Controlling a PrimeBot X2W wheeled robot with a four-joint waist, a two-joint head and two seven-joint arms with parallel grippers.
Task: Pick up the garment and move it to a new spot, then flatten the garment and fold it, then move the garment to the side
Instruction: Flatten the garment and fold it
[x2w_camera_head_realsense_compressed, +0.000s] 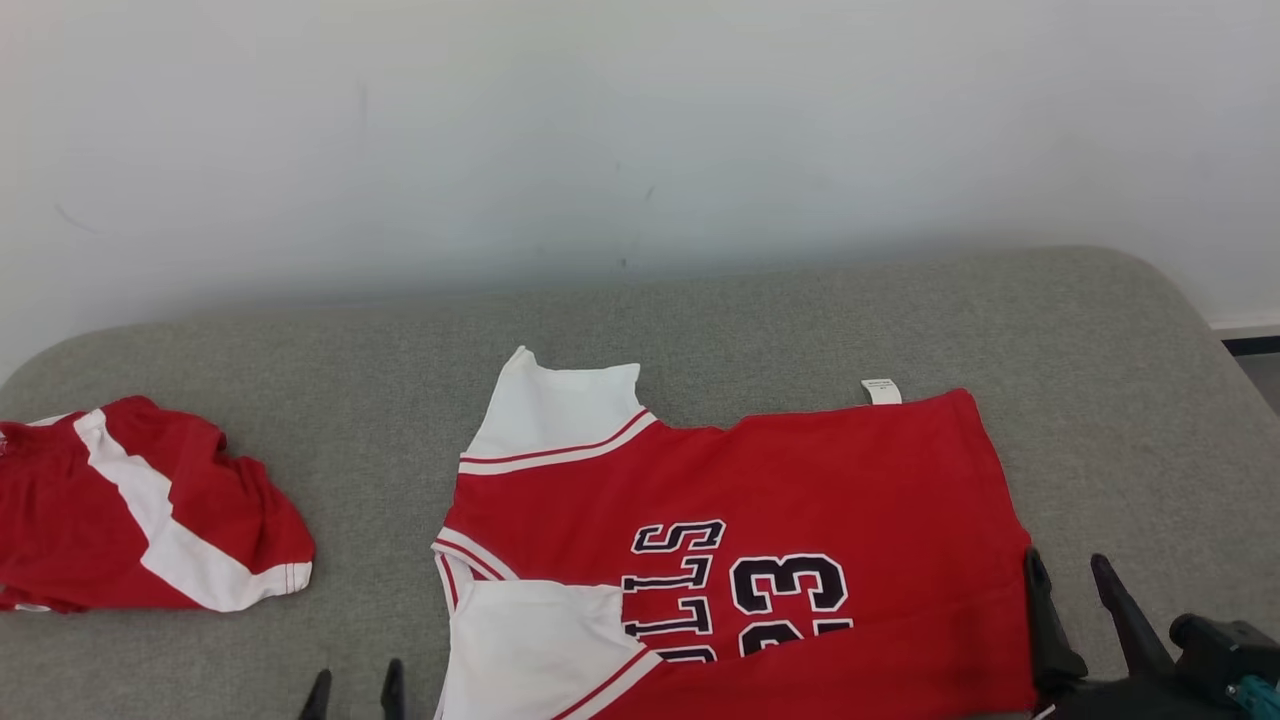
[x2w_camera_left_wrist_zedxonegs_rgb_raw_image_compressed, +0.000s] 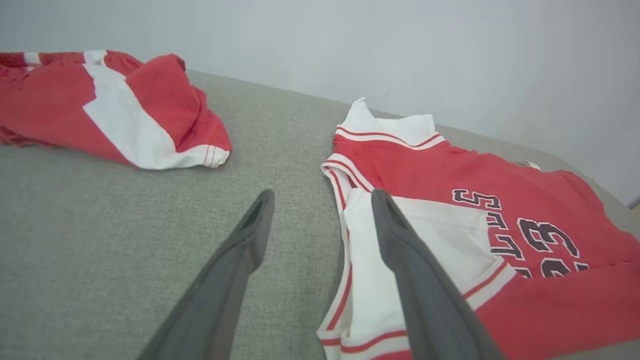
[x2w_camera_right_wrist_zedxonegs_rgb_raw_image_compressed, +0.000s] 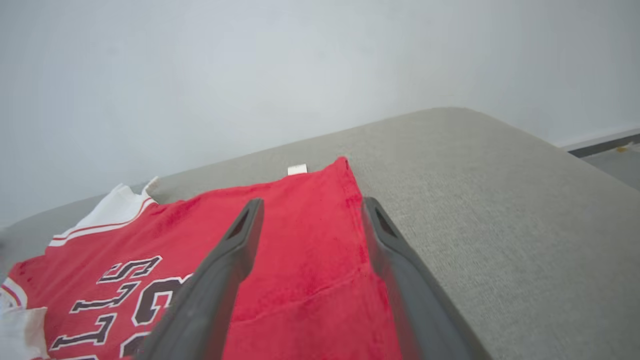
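Observation:
The garment (x2w_camera_head_realsense_compressed: 800, 500) is a red jersey with white sleeves and dark "23" lettering, lying spread with a fold along its near side on the grey cushioned surface (x2w_camera_head_realsense_compressed: 700, 310). In the head view my left gripper (x2w_camera_head_realsense_compressed: 355, 690) stands open just left of the jersey's white sleeve, only its fingertips in frame. My right gripper (x2w_camera_head_realsense_compressed: 1068, 575) is open at the jersey's right hem. The left wrist view has the open fingers (x2w_camera_left_wrist_zedxonegs_rgb_raw_image_compressed: 400, 235) straddling the jersey's (x2w_camera_left_wrist_zedxonegs_rgb_raw_image_compressed: 450, 170) sleeve edge. In the right wrist view the open fingers (x2w_camera_right_wrist_zedxonegs_rgb_raw_image_compressed: 240, 230) hover over the red hem (x2w_camera_right_wrist_zedxonegs_rgb_raw_image_compressed: 310, 235). Nothing is held.
A second red and white garment (x2w_camera_head_realsense_compressed: 140, 520) lies crumpled at the left of the surface, also in the left wrist view (x2w_camera_left_wrist_zedxonegs_rgb_raw_image_compressed: 110, 105). A pale wall (x2w_camera_head_realsense_compressed: 640, 130) stands behind. The surface's right edge (x2w_camera_head_realsense_compressed: 1210, 320) drops to the floor.

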